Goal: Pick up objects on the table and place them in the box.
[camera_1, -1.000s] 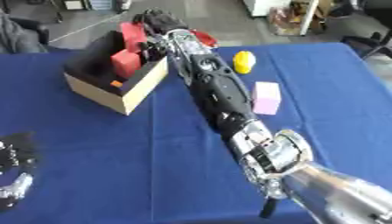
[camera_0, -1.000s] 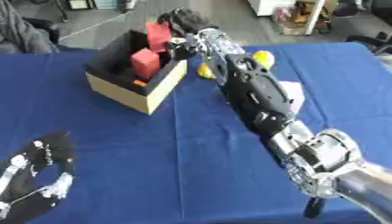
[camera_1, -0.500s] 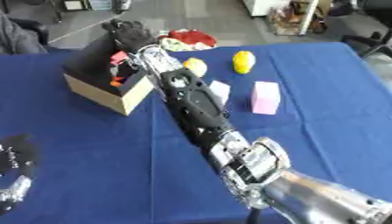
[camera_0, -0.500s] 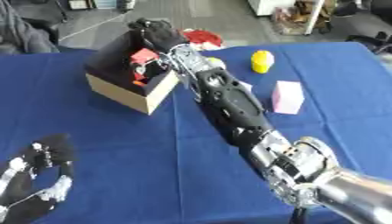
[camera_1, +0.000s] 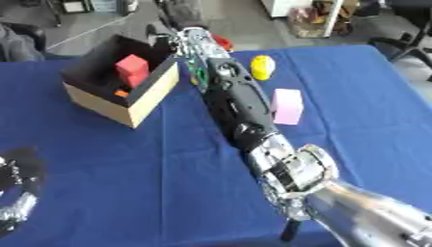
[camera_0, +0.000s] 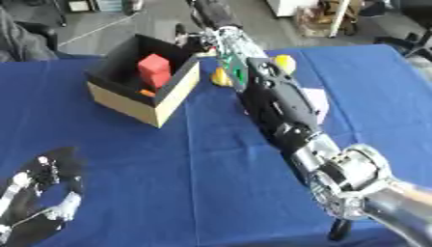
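Observation:
The open box (camera_0: pixel 173 99), tan outside and black inside, stands at the table's far left. A red block (camera_0: pixel 155 70) stands in it, with a small orange piece (camera_0: pixel 148 92) beside it. My right arm stretches up the middle of the table, and my right hand (camera_0: pixel 211 10) is past the box's far right corner, dark and blurred. A yellow lemon-like object (camera_1: pixel 263 66) and a pink block (camera_1: pixel 287 106) lie right of the arm. A second yellow thing (camera_0: pixel 221 76) peeks out at the arm's left side. My left hand (camera_0: pixel 38 202) hovers open at the lower left.
A blue cloth (camera_1: pixel 152 159) covers the table. A red object (camera_1: pixel 221 42) shows behind the arm near the far edge. Chairs and floor clutter lie beyond the table.
My right hand has risen a little near the box's far right corner. The view has shifted too. The left hand has stayed put.

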Action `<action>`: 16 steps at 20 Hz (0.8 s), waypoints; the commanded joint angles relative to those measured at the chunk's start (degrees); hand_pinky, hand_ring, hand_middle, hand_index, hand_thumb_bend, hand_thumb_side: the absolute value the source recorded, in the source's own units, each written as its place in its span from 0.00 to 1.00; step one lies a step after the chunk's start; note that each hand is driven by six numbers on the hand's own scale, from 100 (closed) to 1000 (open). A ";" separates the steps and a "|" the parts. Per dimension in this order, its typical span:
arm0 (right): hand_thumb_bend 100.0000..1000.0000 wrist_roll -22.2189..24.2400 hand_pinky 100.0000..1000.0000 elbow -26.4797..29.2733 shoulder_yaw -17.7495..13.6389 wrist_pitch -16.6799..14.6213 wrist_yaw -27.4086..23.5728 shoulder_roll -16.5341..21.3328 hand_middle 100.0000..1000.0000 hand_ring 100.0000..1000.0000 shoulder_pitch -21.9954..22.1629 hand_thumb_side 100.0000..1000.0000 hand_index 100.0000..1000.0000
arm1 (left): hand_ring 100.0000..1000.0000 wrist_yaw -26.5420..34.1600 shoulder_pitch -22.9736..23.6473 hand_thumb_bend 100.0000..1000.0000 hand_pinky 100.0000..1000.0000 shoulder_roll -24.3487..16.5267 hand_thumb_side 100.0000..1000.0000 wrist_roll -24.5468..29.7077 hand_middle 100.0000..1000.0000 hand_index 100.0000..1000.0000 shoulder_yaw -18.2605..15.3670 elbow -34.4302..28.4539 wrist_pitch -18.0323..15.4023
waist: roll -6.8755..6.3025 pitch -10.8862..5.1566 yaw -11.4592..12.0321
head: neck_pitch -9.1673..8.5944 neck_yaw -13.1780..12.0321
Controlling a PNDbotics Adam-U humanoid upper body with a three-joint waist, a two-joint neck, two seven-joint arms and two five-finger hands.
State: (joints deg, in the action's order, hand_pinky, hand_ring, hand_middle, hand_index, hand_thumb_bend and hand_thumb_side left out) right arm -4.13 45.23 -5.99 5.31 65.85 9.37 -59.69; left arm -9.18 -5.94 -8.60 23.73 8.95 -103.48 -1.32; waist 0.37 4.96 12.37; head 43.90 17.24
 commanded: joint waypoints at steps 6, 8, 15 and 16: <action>0.01 1.47 0.87 -10.84 -1.90 6.19 -5.04 3.55 0.88 0.78 0.70 0.31 0.98 | 0.61 -0.05 -0.36 0.00 0.70 -0.87 0.06 -0.35 0.62 0.85 -0.55 -0.97 -0.10 | -0.85 -0.36 0.18 | 0.22 -0.26; 0.03 1.67 0.88 -12.87 -1.93 6.75 -5.40 3.48 0.90 0.79 1.23 0.37 0.99 | 0.61 -0.02 -0.38 0.00 0.70 -0.90 0.06 -0.40 0.62 0.85 -0.58 -0.97 -0.10 | -1.07 -0.30 0.35 | 0.22 -0.07; 0.05 1.35 0.88 -16.16 -1.64 7.85 -4.86 2.95 0.91 0.80 2.57 0.40 0.99 | 0.61 0.19 -0.52 0.00 0.70 -0.82 0.06 -0.21 0.62 0.85 -0.38 -1.01 -0.15 | -1.55 -0.06 0.82 | 0.22 0.68; 0.05 1.19 0.88 -16.29 -1.63 7.94 -4.73 2.90 0.91 0.80 2.63 0.40 0.99 | 0.61 0.20 -0.53 0.00 0.70 -0.82 0.06 -0.19 0.62 0.85 -0.36 -1.00 -0.14 | -1.58 -0.01 0.89 | 0.22 0.79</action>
State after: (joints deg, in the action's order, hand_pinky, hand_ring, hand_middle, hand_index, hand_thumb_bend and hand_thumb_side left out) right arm -2.64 28.62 -7.72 12.97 60.87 11.38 -55.91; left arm -9.20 -5.94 -8.62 23.54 8.68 -103.48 -1.39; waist -0.22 4.97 13.18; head 43.90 17.82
